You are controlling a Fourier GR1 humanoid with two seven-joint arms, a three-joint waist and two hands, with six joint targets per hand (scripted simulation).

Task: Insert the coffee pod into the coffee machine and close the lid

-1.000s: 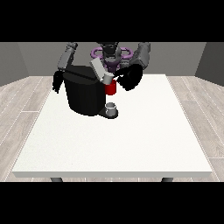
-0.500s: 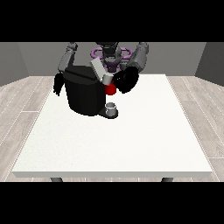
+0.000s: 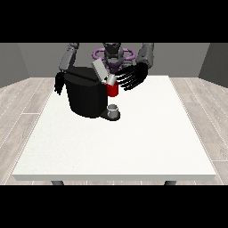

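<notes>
presently my hand at the view's right, fingers spread and released, sits beside the coffee machine with raised lid; a red thing at the machine; a grey cup below on the machine's black base.

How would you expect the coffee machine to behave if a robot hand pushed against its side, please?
The coffee machine is a broad, squat black block flat on the table, so it would probably slide rather than tip. Its bulk suggests it is fairly heavy. The raised lid looks thin and likely swings easily.
</notes>
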